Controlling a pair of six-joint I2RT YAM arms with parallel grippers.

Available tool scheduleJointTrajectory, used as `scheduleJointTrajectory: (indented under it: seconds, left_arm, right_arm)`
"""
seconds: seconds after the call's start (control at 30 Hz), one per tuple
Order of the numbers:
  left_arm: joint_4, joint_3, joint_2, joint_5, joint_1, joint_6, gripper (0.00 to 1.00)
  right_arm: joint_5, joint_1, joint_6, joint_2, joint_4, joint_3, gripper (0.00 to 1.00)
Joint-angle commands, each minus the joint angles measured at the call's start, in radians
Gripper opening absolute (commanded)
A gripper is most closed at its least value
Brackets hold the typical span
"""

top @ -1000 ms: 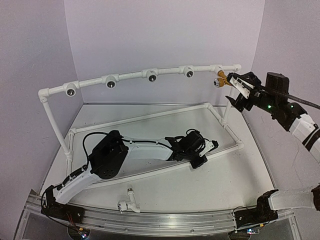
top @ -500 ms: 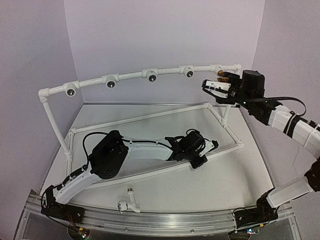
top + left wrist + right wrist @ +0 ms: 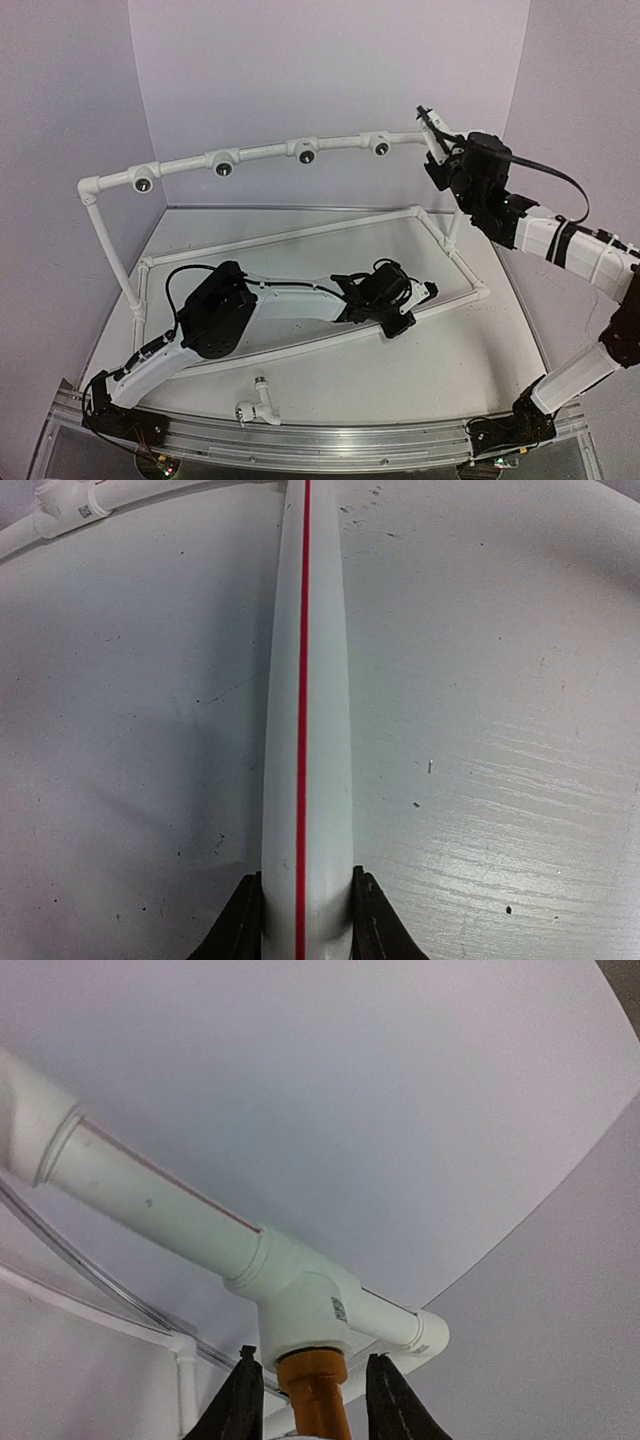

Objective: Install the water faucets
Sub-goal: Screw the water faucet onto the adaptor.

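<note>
Where the top rail (image 3: 265,152) of the white pipe frame ends at the far right, the right gripper (image 3: 308,1360) is raised to the last tee fitting (image 3: 300,1305).

Item 1, yellow-orange faucet (image 3: 315,1400): its stem is seated in the downward socket of that tee and is seen from below in the right wrist view. The spout and handle are hidden. The right fingers (image 3: 245,1400) are set close on either side of the stem, with a thin gap showing at each tip. Whether the stem is pinched lower down cannot be told.

Item 2, white faucet (image 3: 256,407): it is laid on the table (image 3: 450,350) at the near edge, left of centre, between the two arm bases. It is well apart from both grippers and just clear of the frame's near bar.

Item 3, left gripper (image 3: 306,878): it is laid low over the table, right of centre. Its fingers (image 3: 240,920) are pressed against both sides of a white pipe with a red line (image 3: 305,680), which is thereby pinched. That pipe is a bar of the frame's base and lies on the table.

Item 4, dark round sockets (image 3: 304,156): four are counted along the top rail, to the left of the right gripper. Each is seen as a dark round mouth in a white fitting.
</note>
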Motion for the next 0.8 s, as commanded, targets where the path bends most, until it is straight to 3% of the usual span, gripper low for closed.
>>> scheduleJointTrajectory:
  seconds: [0.0,0.13,0.27,0.4,0.67,0.73,0.77]
  left_arm:
    - [-0.383,-0.098,0.146,0.108,-0.063,0.024,0.0]
    - [-0.382,-0.1,0.144,0.109,-0.064,0.024,0.0]
    - [-0.382,-0.103,0.144,0.11,-0.063,0.023,0.0]
    - [-0.381,-0.102,0.144,0.114,-0.061,0.024,0.0]
    - [-0.383,-0.102,0.144,0.112,-0.061,0.024,0.0]
    - [-0.382,-0.101,0.144,0.112,-0.061,0.024,0.0]
    - [-0.382,-0.099,0.145,0.112,-0.061,0.024,0.0]
  right_arm:
    - [0.049,-0.091,0.722,-0.069,-0.262,0.095,0.0]
    - [-0.219,-0.218,1.203,-0.106,-0.441,0.112,0.0]
    - [-0.383,-0.289,1.397,-0.129,-0.472,0.105,0.0]
    - [-0.392,-0.296,1.328,-0.136,-0.477,0.104,0.0]
    - [-0.462,-0.296,0.98,-0.145,-0.456,0.091,0.0]
    - [-0.456,-0.295,0.934,-0.146,-0.454,0.104,0.03]
    - [-0.457,-0.295,0.917,-0.149,-0.454,0.111,0.1]
